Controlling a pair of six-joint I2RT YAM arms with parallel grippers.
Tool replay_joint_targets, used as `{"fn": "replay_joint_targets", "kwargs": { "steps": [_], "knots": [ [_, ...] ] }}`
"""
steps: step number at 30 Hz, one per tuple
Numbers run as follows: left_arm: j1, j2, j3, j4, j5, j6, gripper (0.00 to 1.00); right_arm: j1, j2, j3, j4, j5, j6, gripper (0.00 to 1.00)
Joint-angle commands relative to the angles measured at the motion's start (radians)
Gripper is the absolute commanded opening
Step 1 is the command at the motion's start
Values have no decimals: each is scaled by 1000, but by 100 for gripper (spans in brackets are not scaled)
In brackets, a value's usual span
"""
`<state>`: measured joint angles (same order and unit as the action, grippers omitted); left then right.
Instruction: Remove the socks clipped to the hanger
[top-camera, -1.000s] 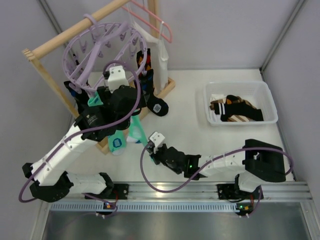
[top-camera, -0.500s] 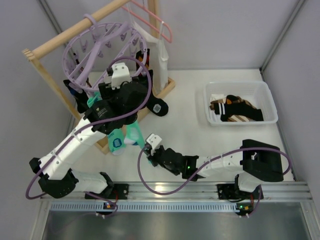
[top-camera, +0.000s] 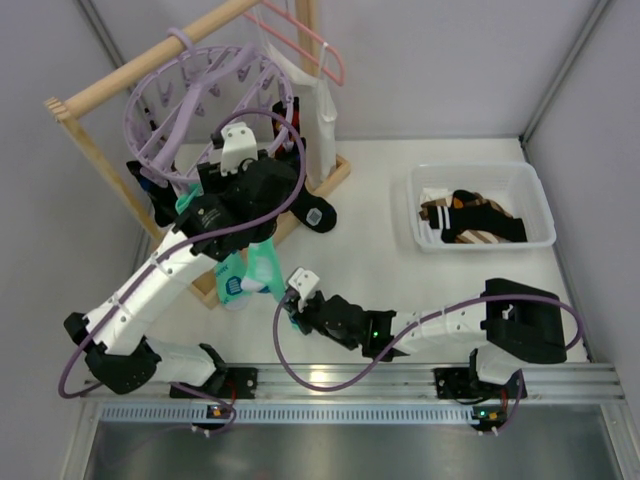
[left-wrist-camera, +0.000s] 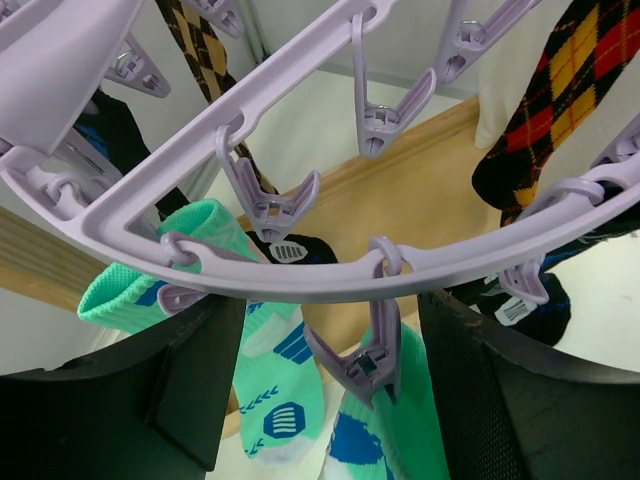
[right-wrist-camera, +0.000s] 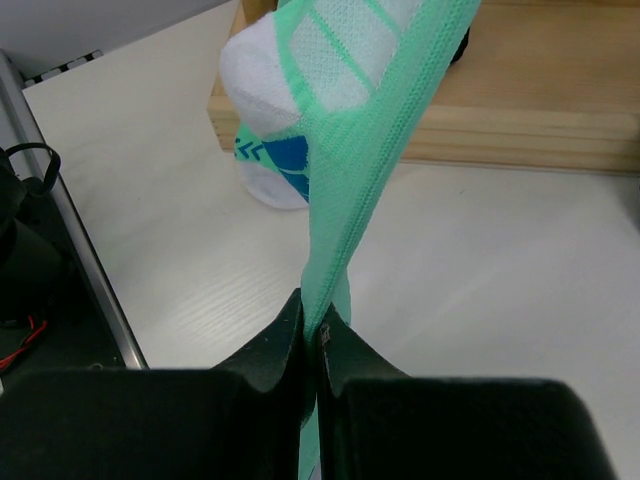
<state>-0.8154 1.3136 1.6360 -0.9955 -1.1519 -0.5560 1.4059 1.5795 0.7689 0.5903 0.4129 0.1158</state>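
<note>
The lavender hanger (top-camera: 131, 120) hangs from the wooden rail, with socks clipped round its ring (left-wrist-camera: 300, 280). My left gripper (left-wrist-camera: 320, 400) is open under the ring's near edge. Its dark fingers (left-wrist-camera: 520, 400) flank a lavender clip (left-wrist-camera: 365, 360) that pinches a mint-green sock (left-wrist-camera: 405, 440). A second mint-green sock (left-wrist-camera: 285, 400) hangs beside it. My right gripper (right-wrist-camera: 315, 322) is shut on the lower edge of the mint-green sock (right-wrist-camera: 370, 150), which runs taut up from it. From above, this gripper (top-camera: 291, 300) sits low in front of the frame. A red, yellow and black checked sock (left-wrist-camera: 560, 90) hangs further along the ring.
A white bin (top-camera: 540, 195) at the right holds several socks (top-camera: 470, 220). The wooden rail frame (top-camera: 130, 70) carries a pink coat hanger (top-camera: 310, 40) and a long white cloth (top-camera: 325, 120). A black sock (top-camera: 318, 215) hangs from the ring, its foot by the frame's base (right-wrist-camera: 520, 110).
My left gripper has moved in under the hanger ring and its jaws have narrowed around the clip. My right gripper has shifted a little left, still holding the mint-green sock.
</note>
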Motion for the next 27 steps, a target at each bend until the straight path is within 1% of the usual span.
{"fn": "replay_joint_targets", "kwargs": {
  "steps": [1, 4, 5, 7, 8, 12, 15, 17, 18, 19, 20, 21, 22, 23, 24, 25, 26, 27],
  "knots": [
    [22, 15, -7, 4, -22, -13, 71, 34, -18, 32, 14, -22, -4, 0],
    [30, 26, -1, 6, -22, -18, 63, 39, -29, 27, 16, -22, -7, 0],
    [32, 32, 2, 8, -26, -21, 58, 39, -30, 26, 16, -22, -7, 0],
    [35, 39, 15, 9, -26, -19, 52, 41, -32, 24, 17, -22, -7, 0],
    [35, 48, 21, 11, -28, -15, 41, 45, -33, 23, 19, -22, -7, 0],
    [41, 67, 41, 9, -28, -9, 20, 48, -39, 1, 37, -32, 1, 0],
    [42, 70, 51, 9, -19, -5, 14, 48, -68, -29, 63, -33, 10, 0],
    [42, 65, 59, 11, 4, -4, 13, 48, -85, -54, 57, -28, 12, 0],
    [42, 62, 65, 9, 24, -2, 15, 50, -110, -66, 51, -22, 19, 0],
    [42, 58, 67, 9, 67, 5, 26, 50, -128, -80, 42, 13, 28, 0],
    [42, 44, 64, 11, 99, 7, 35, 48, -151, -104, -8, 42, 39, 0],
    [42, 33, 59, 11, 130, 8, 43, 47, -212, -117, -35, 68, 53, 0],
    [42, 18, 38, 11, 188, 1, 61, 35, -249, -131, -76, 107, 85, 0],
    [42, -16, 24, 14, 216, -2, 70, 22, -291, -146, -157, 122, 103, 0],
    [42, -33, -8, 23, 242, -1, 77, -10, -376, -152, -206, 135, 139, 0],
    [42, -48, -22, 27, 268, -5, 83, -28, -421, -154, -257, 162, 159, 0],
    [42, -81, -37, 32, 314, -5, 96, -51, -464, -154, -305, 176, 172, 0],
    [42, -99, -66, 38, 339, -4, 98, -95, -549, -154, -395, 191, 185, 0]
  ]
}}
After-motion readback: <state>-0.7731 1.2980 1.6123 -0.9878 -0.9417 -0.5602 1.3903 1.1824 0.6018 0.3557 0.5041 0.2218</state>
